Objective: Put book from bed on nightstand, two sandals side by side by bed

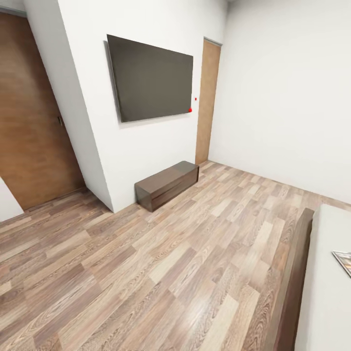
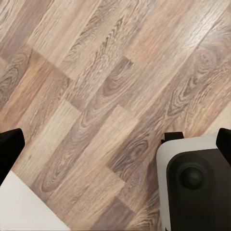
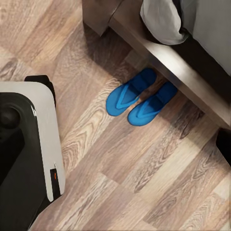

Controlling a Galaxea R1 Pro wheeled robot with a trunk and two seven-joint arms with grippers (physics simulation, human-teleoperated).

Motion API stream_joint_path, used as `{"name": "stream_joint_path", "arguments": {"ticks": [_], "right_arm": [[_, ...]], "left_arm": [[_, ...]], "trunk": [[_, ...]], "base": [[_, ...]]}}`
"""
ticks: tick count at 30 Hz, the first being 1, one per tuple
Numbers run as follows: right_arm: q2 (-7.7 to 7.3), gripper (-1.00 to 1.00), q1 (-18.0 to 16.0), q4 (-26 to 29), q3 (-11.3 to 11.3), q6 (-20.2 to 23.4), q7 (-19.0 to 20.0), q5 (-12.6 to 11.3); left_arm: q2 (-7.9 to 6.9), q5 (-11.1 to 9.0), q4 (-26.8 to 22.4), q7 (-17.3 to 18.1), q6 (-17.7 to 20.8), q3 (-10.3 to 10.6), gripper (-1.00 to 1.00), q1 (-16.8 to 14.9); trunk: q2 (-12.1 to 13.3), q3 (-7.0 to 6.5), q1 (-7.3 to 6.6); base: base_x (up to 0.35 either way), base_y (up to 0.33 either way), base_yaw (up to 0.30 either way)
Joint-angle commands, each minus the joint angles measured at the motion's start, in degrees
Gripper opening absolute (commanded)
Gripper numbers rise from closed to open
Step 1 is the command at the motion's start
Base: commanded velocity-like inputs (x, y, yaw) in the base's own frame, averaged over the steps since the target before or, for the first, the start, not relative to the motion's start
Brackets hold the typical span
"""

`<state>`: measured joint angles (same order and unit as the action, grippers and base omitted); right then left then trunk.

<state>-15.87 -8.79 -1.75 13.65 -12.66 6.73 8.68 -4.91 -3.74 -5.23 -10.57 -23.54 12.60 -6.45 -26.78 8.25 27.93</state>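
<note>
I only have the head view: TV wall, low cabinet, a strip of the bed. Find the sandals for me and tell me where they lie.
Observer: The right wrist view shows both sandals on the floor, one sandal beside the other sandal, right at the bed frame.
Operator: Tell me how they sit against each other.
Observer: They lie parallel, side by side, with a narrow gap between their inner edges. Their narrower ends are at the frame.
Operator: Now report the left wrist view.
Observer: It shows bare wood-plank floor with part of the robot's base at one side, and no sandal or book.
</note>
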Motion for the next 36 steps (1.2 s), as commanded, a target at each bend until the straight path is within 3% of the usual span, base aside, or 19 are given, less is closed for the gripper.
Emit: {"name": "stream_joint_path", "arguments": {"ticks": [1, 18, 36], "right_arm": [[-0.04, 1.00, -0.08, -0.19, 0.50, -0.35, 0.12, 0.55], [-0.11, 1.00, -0.09, -0.19, 0.50, -0.33, 0.12, 0.55], [-0.14, 1.00, -0.07, -0.19, 0.50, -0.35, 0.12, 0.55]], "left_arm": [[-0.01, -0.39, 0.05, -0.23, -0.17, 0.50, 1.00, -0.05], [-0.01, -0.39, 0.05, -0.02, -0.04, 0.50, 1.00, -0.08], [-0.01, -0.39, 0.05, 0.08, 0.06, 0.50, 1.00, -0.11]], "trunk": [[-0.10, 0.11, 0.03], [-0.10, 0.11, 0.03], [-0.10, 0.11, 0.03]], "base": [[0.000, 0.000, 0.158], [0.018, 0.006, 0.041], [0.236, 0.113, 0.002]]}}
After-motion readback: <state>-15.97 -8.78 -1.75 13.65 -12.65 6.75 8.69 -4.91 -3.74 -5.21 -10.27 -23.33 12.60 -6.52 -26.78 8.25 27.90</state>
